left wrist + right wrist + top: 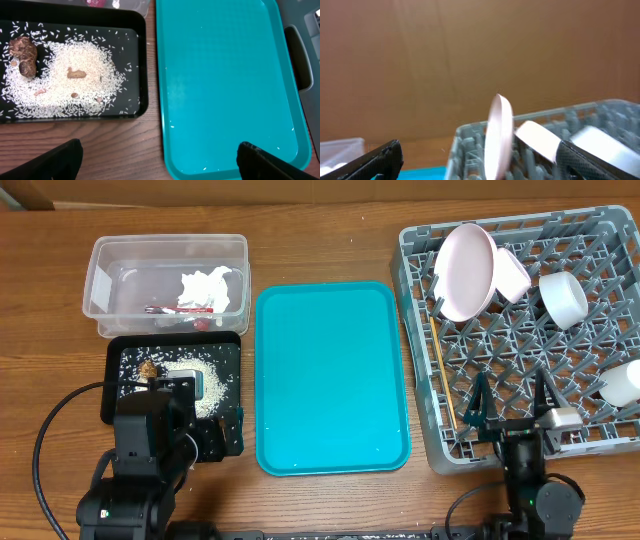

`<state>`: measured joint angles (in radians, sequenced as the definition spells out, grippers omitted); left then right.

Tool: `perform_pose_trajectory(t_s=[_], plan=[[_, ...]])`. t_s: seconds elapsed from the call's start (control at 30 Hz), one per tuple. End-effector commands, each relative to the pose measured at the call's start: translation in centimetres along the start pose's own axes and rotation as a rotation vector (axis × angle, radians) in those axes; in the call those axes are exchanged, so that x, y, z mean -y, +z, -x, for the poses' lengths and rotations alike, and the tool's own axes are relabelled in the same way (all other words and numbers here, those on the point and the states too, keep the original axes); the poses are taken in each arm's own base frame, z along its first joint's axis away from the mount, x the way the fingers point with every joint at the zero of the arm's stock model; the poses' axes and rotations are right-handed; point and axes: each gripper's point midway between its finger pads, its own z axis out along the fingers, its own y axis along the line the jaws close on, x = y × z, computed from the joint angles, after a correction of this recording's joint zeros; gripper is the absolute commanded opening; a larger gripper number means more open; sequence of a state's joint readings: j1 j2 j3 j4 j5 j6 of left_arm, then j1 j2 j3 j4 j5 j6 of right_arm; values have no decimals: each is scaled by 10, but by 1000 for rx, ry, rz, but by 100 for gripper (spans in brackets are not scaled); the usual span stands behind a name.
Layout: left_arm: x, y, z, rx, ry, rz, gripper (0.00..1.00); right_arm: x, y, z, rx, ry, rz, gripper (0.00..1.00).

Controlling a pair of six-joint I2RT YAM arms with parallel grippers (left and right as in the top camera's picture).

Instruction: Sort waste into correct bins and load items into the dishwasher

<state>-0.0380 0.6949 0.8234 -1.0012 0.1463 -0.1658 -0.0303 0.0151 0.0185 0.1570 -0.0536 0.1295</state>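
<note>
Rice in black tray, napkin, perhaps wrapper in clear tub; left hand, right hand wide open, empty.

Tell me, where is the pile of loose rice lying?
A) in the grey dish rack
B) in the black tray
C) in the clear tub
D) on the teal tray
B: the white rice grains lie heaped in the black tray, beside a brown food scrap.
</note>
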Motion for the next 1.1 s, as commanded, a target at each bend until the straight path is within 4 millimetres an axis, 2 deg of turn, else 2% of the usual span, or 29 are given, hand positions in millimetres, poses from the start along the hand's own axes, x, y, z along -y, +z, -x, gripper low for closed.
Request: perform_pose_trajectory(t_s=[0.0,0.1,0.13,0.17,1.07], plan=[[2,1,0,0,-15,-9,100,18,-2,-1,15,-1,-107,100],[2,1,0,0,-15,-9,100,27,-4,-25,-82,0,-147,100],[2,1,0,0,-15,-9,100,31,-7,-47,-175,0,-165,100],[2,1,0,0,-15,-9,100,32,-9,-56,-212,1,-169,100],[2,1,0,0,-15,-9,100,30,-8,-54,-205,2,-159,100]])
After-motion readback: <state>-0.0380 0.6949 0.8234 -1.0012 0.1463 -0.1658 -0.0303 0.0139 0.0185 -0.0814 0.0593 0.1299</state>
